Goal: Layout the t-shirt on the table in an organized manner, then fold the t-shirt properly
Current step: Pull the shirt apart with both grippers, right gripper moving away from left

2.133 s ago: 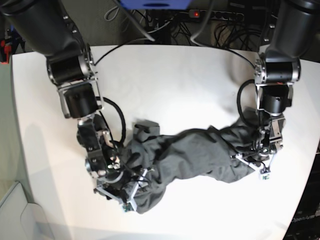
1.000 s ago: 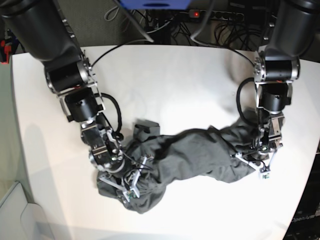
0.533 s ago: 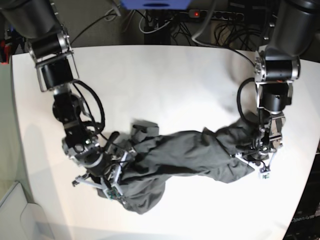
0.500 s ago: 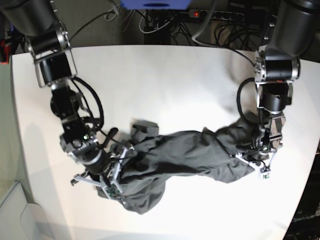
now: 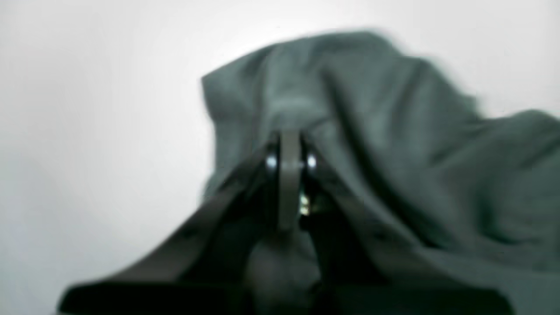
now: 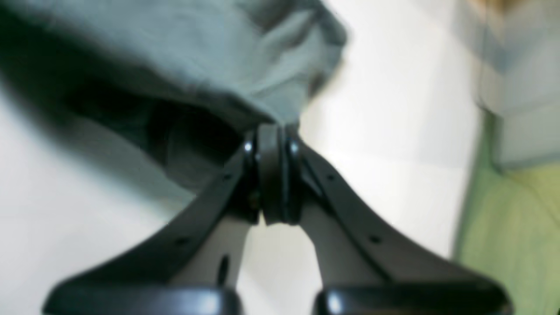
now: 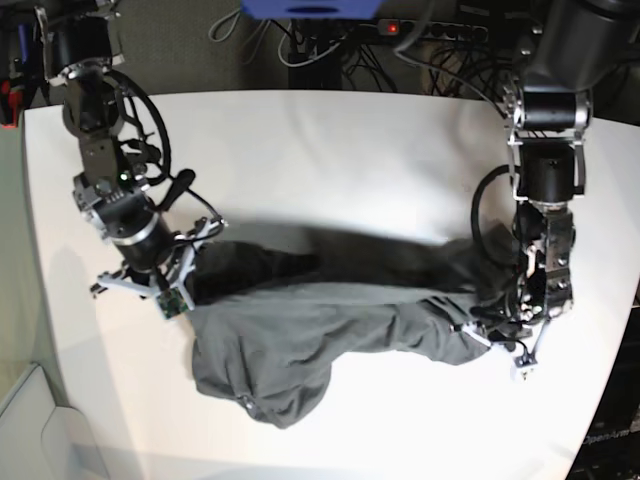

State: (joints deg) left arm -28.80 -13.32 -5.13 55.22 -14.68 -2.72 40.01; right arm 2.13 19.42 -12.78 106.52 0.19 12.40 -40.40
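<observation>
White and smooth, the broad round-cornered worktop (image 7: 330, 150) fills your base view, with a tangle of dark cables and a red-lit power strip (image 7: 400, 27) along its far edge. You can see the dark charcoal-grey thin cloth t-shirt (image 7: 320, 330) stretched across the near half of the worktop, strung between your two arms. Its middle sags and casts a blurred shadow on the surface behind it, and a rumpled lobe hangs down toward the near edge.

Your right hand (image 6: 272, 131), on the left of the base view, has its two black fingers pressed together with a pinch of the grey fabric caught at their tips. Past that, the cloth bunches upward, out of focus. A soft green and grey area on the right edge of that wrist view is too blurred to identify.

Your left hand (image 5: 288, 144), on the right of the base view, is also clamped tight, its tips against a fold of the shirt. The cloth lies beyond and beneath the fingers, leaving their tips in view. In the base view this hand (image 7: 520, 325) sits low at the shirt's right end, near the worktop's right edge.
</observation>
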